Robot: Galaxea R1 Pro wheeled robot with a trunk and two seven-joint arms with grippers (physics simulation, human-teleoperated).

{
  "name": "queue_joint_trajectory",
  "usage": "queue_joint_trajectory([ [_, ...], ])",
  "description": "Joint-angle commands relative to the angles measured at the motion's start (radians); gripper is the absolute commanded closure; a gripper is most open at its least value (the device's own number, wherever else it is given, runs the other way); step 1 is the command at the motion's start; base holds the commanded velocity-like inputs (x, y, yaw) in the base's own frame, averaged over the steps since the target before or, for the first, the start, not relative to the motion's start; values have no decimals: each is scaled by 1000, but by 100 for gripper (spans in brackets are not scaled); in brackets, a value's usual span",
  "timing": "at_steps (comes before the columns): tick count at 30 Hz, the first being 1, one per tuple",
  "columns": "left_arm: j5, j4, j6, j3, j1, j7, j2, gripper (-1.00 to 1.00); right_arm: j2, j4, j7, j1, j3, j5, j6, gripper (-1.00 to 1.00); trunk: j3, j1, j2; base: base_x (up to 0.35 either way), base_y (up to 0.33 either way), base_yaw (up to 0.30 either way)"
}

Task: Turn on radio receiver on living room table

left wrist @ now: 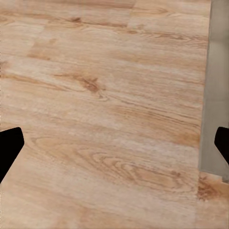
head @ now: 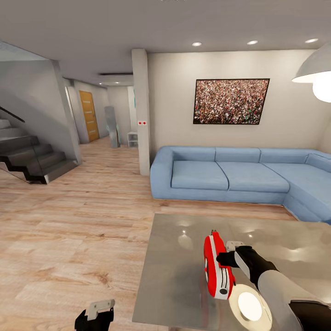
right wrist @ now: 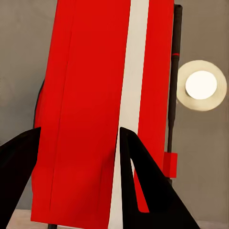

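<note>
Standing on its narrow edge near the lower middle of the head view, the radio receiver [head: 217,266] is rising off the glossy grey worktop [head: 174,276], its white slotted side facing the lower left and a thin black aerial poking up at its top. The right claw [head: 224,258] is reaching in from the lower right, its black fingers pressing against the red body; in the right wrist view the radio receiver [right wrist: 90,109] is sitting between the two dark fingers [right wrist: 148,191], one on each side of it, so the claw is closed around it. A bright round reflection of the lamp [head: 249,305] is glowing on the worktop just beside the radio's lower end.

The left claw [head: 95,317] is hanging low at the bottom left of the head view, over the light wood floor [head: 69,230] and off the worktop's edge. In the left wrist view its black fingertips [left wrist: 9,148] are showing at the far sides of the frame, spread wide with nothing between them but floor [left wrist: 95,95] and a grey strip of the worktop [left wrist: 217,95].

Beyond the worktop, the blue sofa [head: 230,177] is stretching across the right half of the room under the framed crowd picture [head: 231,101], and a white pendant lamp [head: 317,73] is hanging at the upper right. Dark stairs [head: 32,158] are climbing at the far left.
</note>
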Motion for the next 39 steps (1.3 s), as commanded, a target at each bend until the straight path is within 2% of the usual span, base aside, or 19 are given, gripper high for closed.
queue_joint_trajectory([
  [1,0,0,0,0,0,0,1,-100,0,-1,1,0,-1,-1,0,100,0,0,0,0,0,0],
  [2,-1,0,1,-1,0,0,1,100,0,-1,1,0,-1,-1,0,100,0,0,0,0,0,0],
  [7,-2,-16,2,-1,0,0,4,100,-1,-4,4,0,2,0,0,100,0,0,0,0,0,0],
  [9,-2,-49,6,0,0,-1,9,100,-4,-8,28,0,3,0,-1,100,0,0,0,0,0,0],
  [12,-2,-92,11,1,0,1,10,100,-14,-19,126,0,4,3,-1,100,0,0,0,0,0,0],
  [14,-1,-129,32,1,0,0,8,100,-30,-48,213,0,5,10,-1,100,0,0,0,0,0,0],
  [15,1,-163,70,0,0,-1,5,100,-44,-71,273,0,6,20,-1,100,0,0,0,0,0,0],
  [19,7,-295,205,-14,0,-29,-6,100,-78,-106,423,0,6,51,0,100,0,0,0,0,0,0],
  [22,10,-392,296,-55,0,-101,-12,100,-92,-128,537,0,6,75,0,100,0,0,0,0,0,0],
  [26,9,-471,416,-128,0,-216,-56,100,-101,-142,673,0,6,183,-1,100,0,0,0,0,0,0],
  [29,5,-492,459,-173,0,-285,-77,100,-102,-144,801,0,5,279,-1,100,0,0,0,0,0,0],
  [30,5,-495,464,-181,0,-300,-82,100,-103,-144,831,0,4,294,-1,100,0,0,0,0,0,0],
  [32,4,-496,469,-194,0,-352,-103,100,-102,-144,877,0,5,313,-2,100,0,0,0,0,0,0],
  [35,4,-494,471,-223,0,-426,-117,100,-99,-144,890,0,6,317,-4,100,0,0,0,0,0,0],
  [39,3,-488,471,-272,0,-468,-126,100,-96,-142,895,0,5,314,-61,100,0,0,0,0,0,0],
])
